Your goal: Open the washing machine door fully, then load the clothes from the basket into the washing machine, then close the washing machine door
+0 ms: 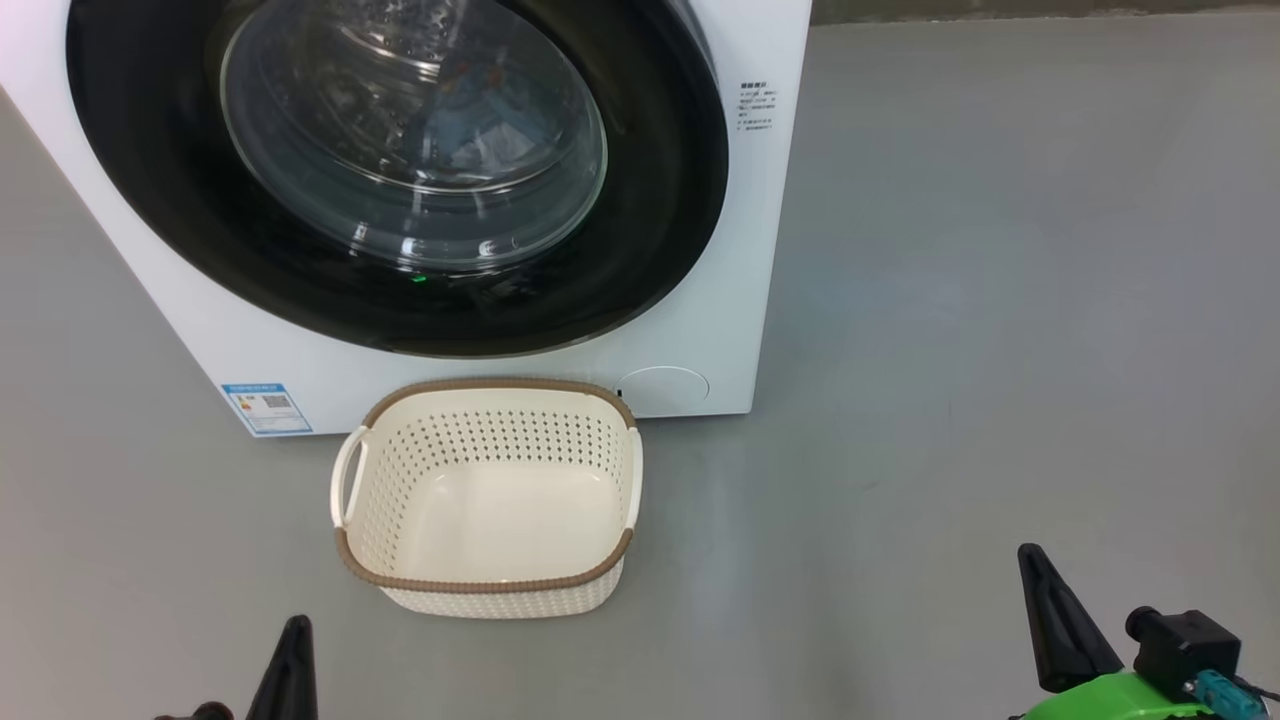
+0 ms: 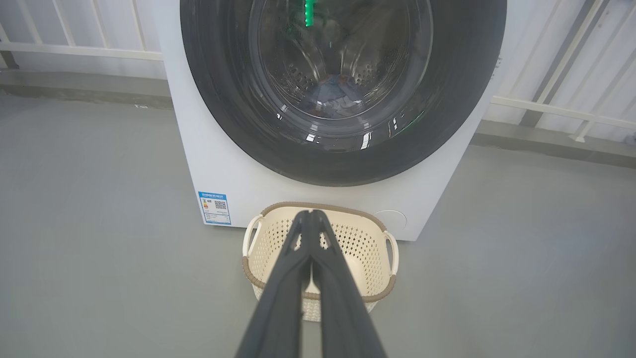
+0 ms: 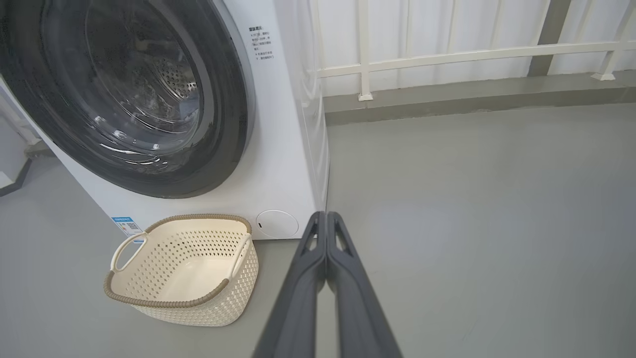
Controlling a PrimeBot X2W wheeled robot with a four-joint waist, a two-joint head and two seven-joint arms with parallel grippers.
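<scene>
Across the upper left of the head view stands the big white boxy front-loading washing machine (image 1: 760, 300). Its large round door (image 1: 650, 250), with a glossy black rim and a bulging glass window, lies flush against the front, so it looks shut. At lower centre, just before the machine, the small cream perforated plastic basket (image 1: 490, 384) with a brown woven-look rim sits empty. A light blue garment (image 2: 338, 94) shows dimly through the glass, inside the drum; the cream one I cannot make out. By my reading all three steps are done. Low in the frame, the left gripper (image 2: 310, 214) and the right gripper (image 3: 325, 215) each have their fingers pressed together, holding nothing. Grey floor (image 1: 950, 400) and a white railing (image 3: 447, 54) lie around; nothing stands in the way.
</scene>
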